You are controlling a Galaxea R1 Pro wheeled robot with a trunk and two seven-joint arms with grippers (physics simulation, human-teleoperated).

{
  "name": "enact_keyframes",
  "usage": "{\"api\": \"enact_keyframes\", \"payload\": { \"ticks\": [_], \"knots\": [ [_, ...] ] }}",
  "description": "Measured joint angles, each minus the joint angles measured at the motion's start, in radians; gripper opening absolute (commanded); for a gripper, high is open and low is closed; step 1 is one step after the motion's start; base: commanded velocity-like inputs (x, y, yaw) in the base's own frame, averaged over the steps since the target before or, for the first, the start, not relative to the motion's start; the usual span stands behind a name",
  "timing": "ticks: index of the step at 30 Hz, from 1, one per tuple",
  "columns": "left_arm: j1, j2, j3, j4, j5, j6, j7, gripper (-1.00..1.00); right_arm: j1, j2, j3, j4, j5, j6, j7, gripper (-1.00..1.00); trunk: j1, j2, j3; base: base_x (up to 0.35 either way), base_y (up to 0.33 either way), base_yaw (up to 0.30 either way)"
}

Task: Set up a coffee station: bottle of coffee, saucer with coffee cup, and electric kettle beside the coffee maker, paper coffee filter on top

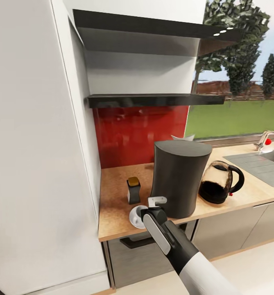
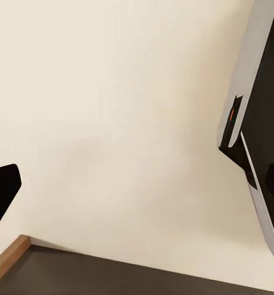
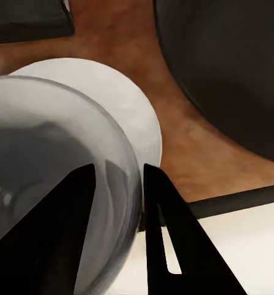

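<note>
White porcelain is what the right gripper [image 3: 118,196] has hold of: in the right wrist view one finger sits inside the coffee cup [image 3: 51,184] and the other outside, pinching the cup's rim wall between them. Makes sense as a grip, since a rim pinch lets the cup go straight down onto the saucer [image 3: 121,110], which lies just under and past it. From the head view I honestly can't tell if the cup is already touching the saucer or hanging a hair above it, because the gripper [image 1: 155,205] covers most of that spot.

Landmark-wise, everything hugs the coffee maker [image 1: 180,178]: the saucer [image 1: 134,216] is at its front-left corner, close to the front edge of the kitchen countertop [image 1: 112,192]. The bottle of coffee [image 1: 133,190] stands left of the coffee maker, just behind the saucer. The electric kettle [image 1: 219,182] sits on the opposite side, nearly touching. The kitchen shelf [image 1: 153,99] above the coffee maker looks bare.

Room is tight: coffee maker on one side, bottle behind, counter edge in front. Pulling back over that edge looks like the cleanest way out.

The left wrist view shows the left fingers spread wide.
</note>
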Motion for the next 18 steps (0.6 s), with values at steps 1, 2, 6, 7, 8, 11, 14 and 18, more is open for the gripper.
{"api": "enact_keyframes", "payload": {
  "ticks": [1, 2, 6, 7, 8, 11, 14, 18],
  "knots": [
    [0.0, 0.0, 0.0, 0.0, 0.0, 0.0, 0.0, 1.0, 0.0, 0.0, 0.0, 0.0, 0.001, -0.008, 0.0, -1.0, 0.0, 0.0, 0.0, 0.0, 0.009, 0.0],
    [0.0, 0.0, -0.001, 0.0, 0.0, 0.0, 0.0, 1.0, 0.0, 0.0, 0.0, 0.001, 0.002, -0.023, 0.0, -1.0, 0.0, 0.0, 0.0, 0.0, 0.006, 0.0],
    [0.0, 0.0, 0.0, 0.0, 0.0, 0.0, 0.0, 1.0, 0.0, -0.001, -0.001, 0.001, 0.001, -0.032, 0.0, -1.0, 0.0, 0.0, 0.0, 0.053, 0.001, 0.0],
    [0.0, 0.0, -0.001, 0.0, 0.0, 0.0, 0.0, 1.0, 0.0, -0.001, -0.001, 0.001, 0.001, -0.033, 0.0, -1.0, 0.0, 0.0, 0.0, 0.099, 0.0, 0.0],
    [0.0, 0.0, -0.001, 0.0, 0.0, 0.0, 0.0, 1.0, 0.0, -0.001, -0.001, 0.002, 0.001, -0.033, 0.0, -1.0, 0.0, 0.0, 0.0, 0.101, 0.0, 0.0],
    [0.0, 0.0, -0.002, 0.0, 0.0, 0.0, 0.0, 1.0, 0.0, -0.003, -0.002, 0.008, 0.002, -0.033, 0.0, -1.0, 0.0, 0.0, 0.0, 0.039, 0.0, 0.0],
    [0.0, 0.0, -0.002, 0.0, 0.0, 0.0, 0.0, 1.0, 0.0, -0.002, -0.001, 0.028, 0.001, -0.036, 0.0, -1.0, 0.0, 0.0, 0.0, 0.008, 0.0, 0.0],
    [0.0, 0.0, -0.001, 0.0, 0.0, 0.0, 0.0, 1.0, 0.0, -0.001, 0.0, 0.035, 0.002, -0.065, -0.001, -1.0, 0.0, 0.0, 0.0, 0.001, 0.0, 0.0]
  ]
}}
